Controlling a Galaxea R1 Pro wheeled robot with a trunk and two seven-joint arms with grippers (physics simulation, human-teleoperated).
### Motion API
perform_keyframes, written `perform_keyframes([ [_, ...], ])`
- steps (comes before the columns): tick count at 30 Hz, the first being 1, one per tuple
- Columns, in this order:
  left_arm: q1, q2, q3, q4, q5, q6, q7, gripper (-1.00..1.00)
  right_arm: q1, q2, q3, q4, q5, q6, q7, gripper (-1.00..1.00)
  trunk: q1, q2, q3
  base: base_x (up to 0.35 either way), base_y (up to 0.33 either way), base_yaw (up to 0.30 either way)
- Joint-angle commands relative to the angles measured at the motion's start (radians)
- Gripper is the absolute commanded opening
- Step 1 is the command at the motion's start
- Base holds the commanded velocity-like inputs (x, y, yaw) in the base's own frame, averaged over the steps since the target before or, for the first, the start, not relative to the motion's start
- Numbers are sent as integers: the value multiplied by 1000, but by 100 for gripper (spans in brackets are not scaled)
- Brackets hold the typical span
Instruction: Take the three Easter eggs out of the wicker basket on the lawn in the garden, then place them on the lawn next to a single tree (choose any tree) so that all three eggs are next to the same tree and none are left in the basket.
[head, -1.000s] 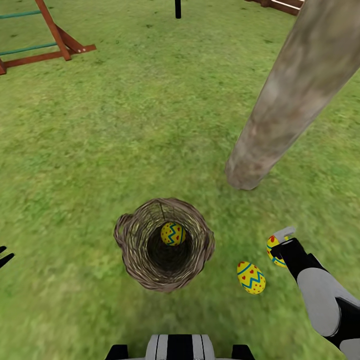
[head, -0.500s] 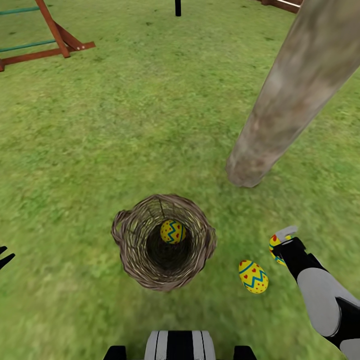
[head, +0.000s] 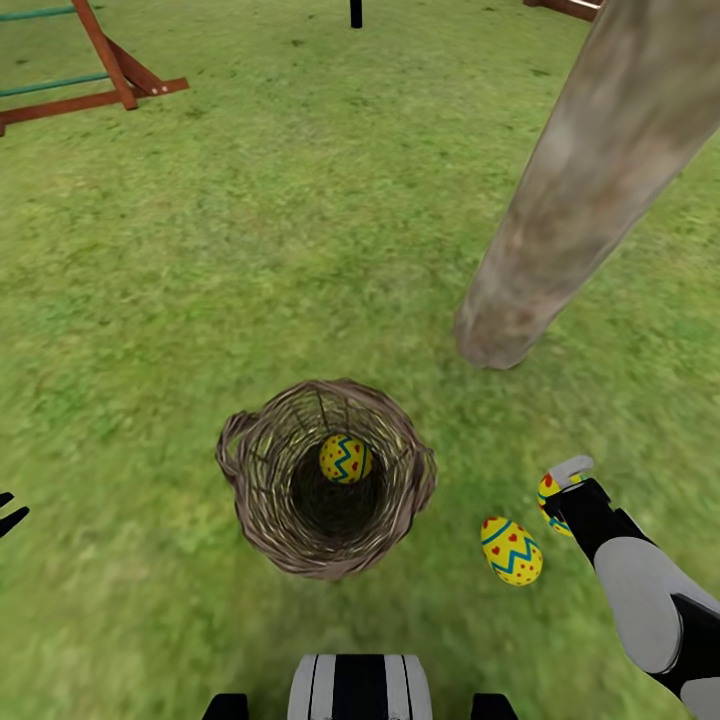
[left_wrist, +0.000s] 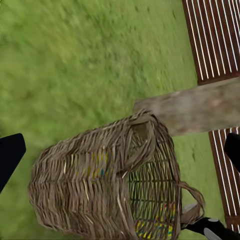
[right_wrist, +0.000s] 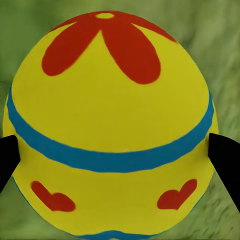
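A: Where do the eggs sit?

B: One yellow egg with a blue zigzag band lies deep inside the round brown open-weave wicker basket, which stands upright on the mottled green lawn. A second yellow egg with a blue zigzag and red dots lies on the grass just right of the basket, apart from it.

A: And the third?

B: The yellow egg with a red flower, blue band and red hearts is between the fingers of the right end effector, whose black fingertips press against its two sides; it sits low over the grass, right of the dotted egg.

A: How near is the tree?

B: The pale grey-brown bare trunk meets the lawn beyond both outer eggs, near them and right of the basket.

A: The left end effector?

B: Its dark fingertips stand well apart, holding nothing, with the basket's woven wall seen between them.

A: Anything else?

B: A red-brown wooden play frame stands far off on the left.
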Motion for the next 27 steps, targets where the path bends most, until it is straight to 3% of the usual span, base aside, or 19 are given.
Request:
perform_keyframes([
  [1, -1, 0, 1, 0, -2, 11, -5, 100, -1, 0, -7, -1, 10, 2, 5, -100, 4, -7, -4, 0, 0, 0],
  [16, -1, 0, 1, 0, -2, 11, -5, 100, -1, -2, -8, -1, 15, 4, 0, -100, 61, -112, -51, 0, 0, 0],
  [27, 0, 1, 1, 0, -2, 12, -5, 100, -1, -4, -8, -2, 10, 4, -64, -100, 103, -189, -85, 0, 0, 0],
])
